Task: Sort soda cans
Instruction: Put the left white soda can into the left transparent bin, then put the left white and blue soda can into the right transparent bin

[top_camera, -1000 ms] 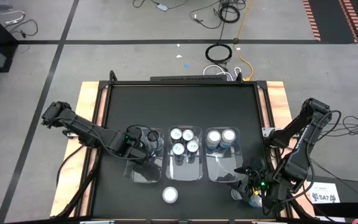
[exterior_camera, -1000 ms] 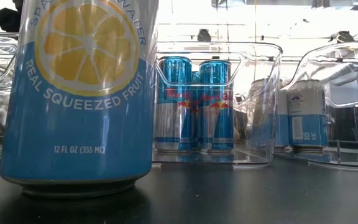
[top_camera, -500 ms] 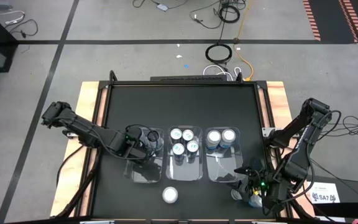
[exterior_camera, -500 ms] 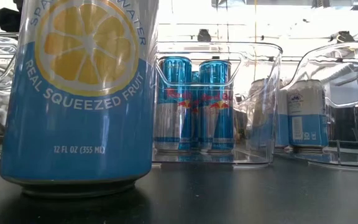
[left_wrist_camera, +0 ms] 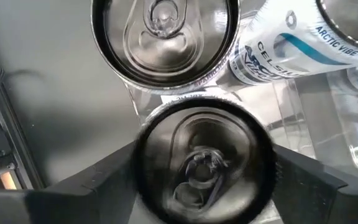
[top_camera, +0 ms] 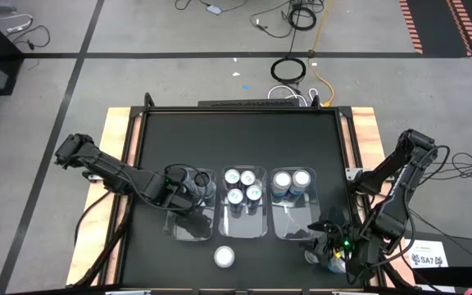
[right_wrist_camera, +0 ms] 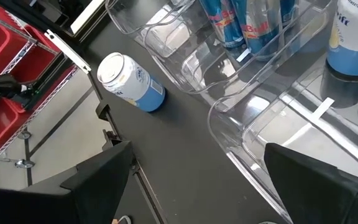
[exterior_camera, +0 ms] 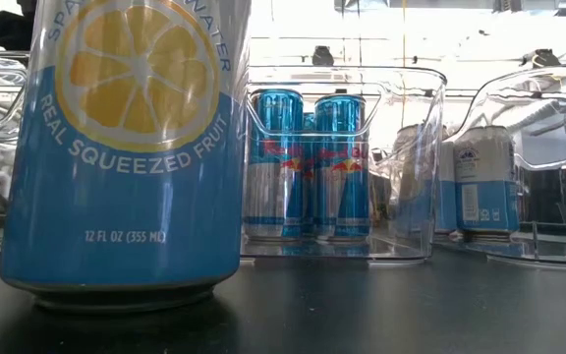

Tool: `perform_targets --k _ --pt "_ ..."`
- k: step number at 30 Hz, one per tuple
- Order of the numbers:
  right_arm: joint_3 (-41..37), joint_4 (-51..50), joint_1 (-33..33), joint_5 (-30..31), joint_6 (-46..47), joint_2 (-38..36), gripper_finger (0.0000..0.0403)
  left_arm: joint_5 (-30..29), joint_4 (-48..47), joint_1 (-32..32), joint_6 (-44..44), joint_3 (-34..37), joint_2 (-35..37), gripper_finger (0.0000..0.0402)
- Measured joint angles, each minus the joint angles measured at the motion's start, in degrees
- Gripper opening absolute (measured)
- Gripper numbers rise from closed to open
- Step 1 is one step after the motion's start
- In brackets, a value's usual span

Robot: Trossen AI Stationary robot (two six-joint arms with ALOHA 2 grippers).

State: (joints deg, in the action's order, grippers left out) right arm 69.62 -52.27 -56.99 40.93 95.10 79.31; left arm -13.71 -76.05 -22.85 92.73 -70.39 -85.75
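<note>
Three clear bins stand side by side: the left bin [top_camera: 188, 225], the middle bin [top_camera: 244, 225] with blue-and-silver soda cans [exterior_camera: 308, 167], and the right bin [top_camera: 293, 225] with blue-and-white cans [exterior_camera: 480, 182]. My left gripper [top_camera: 185, 190] points down over the left bin's far end, shut on a dark-topped can [left_wrist_camera: 201, 163]. A second dark-topped can [left_wrist_camera: 165, 37] stands just beyond it, and a white can [left_wrist_camera: 291, 43] stands close beside them. A blue lemon-print can [top_camera: 224, 256] stands on the table near the front edge. My right gripper [right_wrist_camera: 194, 180] hangs open over the near right corner, with nothing between its fingers. My left gripper has the dark-topped can between its two fingers [left_wrist_camera: 104, 183], which meet the can's opposite sides just below the rim [left_wrist_camera: 140, 168]. They come from above, pointing down. The can is upright, top up. The can itself hides whether its base rests on the bin floor.
The lemon-print can [right_wrist_camera: 129, 84] stands on the black table in front of the middle bin. The bins' near rims [right_wrist_camera: 229, 124] lie just beyond my right gripper. Wooden side rails [top_camera: 121, 131] border the table.
</note>
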Motion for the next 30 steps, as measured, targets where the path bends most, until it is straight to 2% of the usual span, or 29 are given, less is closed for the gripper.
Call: perform_targets --k 8,16,25,30 --pt "0.0 1.1 0.0 0.0 0.0 0.0 0.0359 -0.1 0.3 0.0 -0.2 -0.1 -0.8 0.0361" --pt "0.0 2.0 0.0 -0.3 0.0 0.0 0.0359 2.2 -4.0 0.0 -3.1 -2.8 -0.4 0.0364" --pt "0.0 3.3 0.0 -0.2 0.0 0.0 0.0359 2.8 -4.0 -0.1 -3.8 -8.4 -0.3 0.0364" --pt "0.0 4.5 0.0 -0.2 0.0 0.0 0.0359 2.8 -4.1 -1.3 -9.6 -12.4 -0.3 0.0364"
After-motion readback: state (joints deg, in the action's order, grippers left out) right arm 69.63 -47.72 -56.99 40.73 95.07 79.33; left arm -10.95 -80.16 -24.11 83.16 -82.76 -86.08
